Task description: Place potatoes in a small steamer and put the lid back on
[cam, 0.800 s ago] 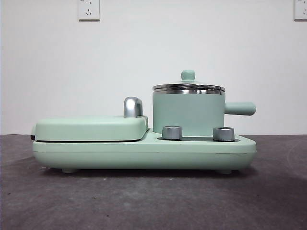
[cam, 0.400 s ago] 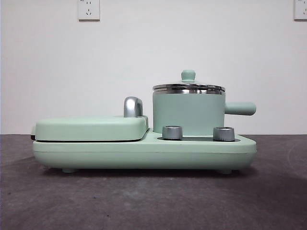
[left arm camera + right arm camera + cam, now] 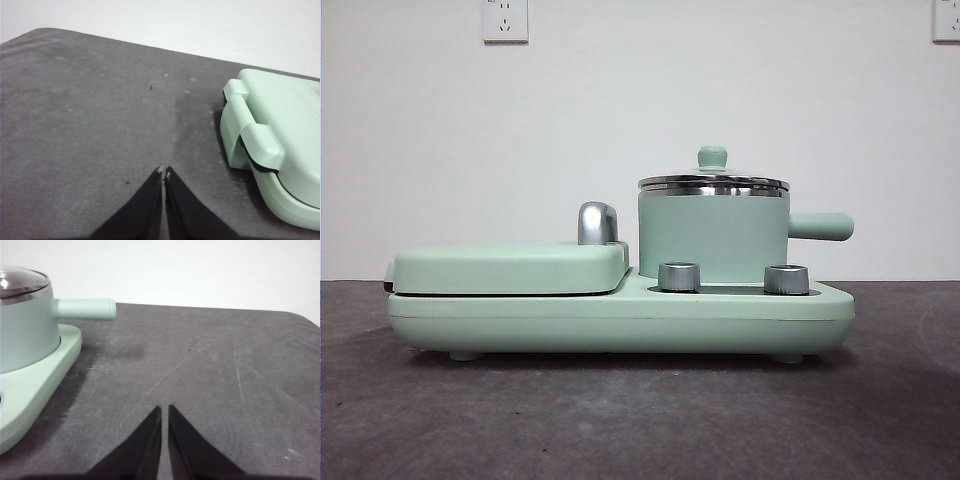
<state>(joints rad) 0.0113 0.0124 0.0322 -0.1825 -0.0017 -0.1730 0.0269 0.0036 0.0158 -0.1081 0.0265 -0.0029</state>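
Observation:
The small steamer [image 3: 712, 236] stands on the right half of a mint-green cooker base [image 3: 620, 318], its stubby handle [image 3: 820, 226] pointing right. The lid [image 3: 713, 181] sits on it, knob up. The steamer also shows in the right wrist view [image 3: 25, 330] with the lid [image 3: 20, 282] on. The potatoes are out of view. My left gripper [image 3: 164, 173] is shut and empty over the bare table, left of the cooker. My right gripper [image 3: 164, 409] is shut and empty over the table, right of the steamer's handle [image 3: 85, 309]. Neither arm shows in the front view.
A flat mint-green griddle [image 3: 510, 268] with a chrome handle [image 3: 597, 222] fills the cooker's left half; its end shows in the left wrist view [image 3: 270, 145]. Two steel knobs [image 3: 679, 277] [image 3: 786, 279] sit on the base's front. The dark grey table [image 3: 640, 420] meets a white wall with sockets.

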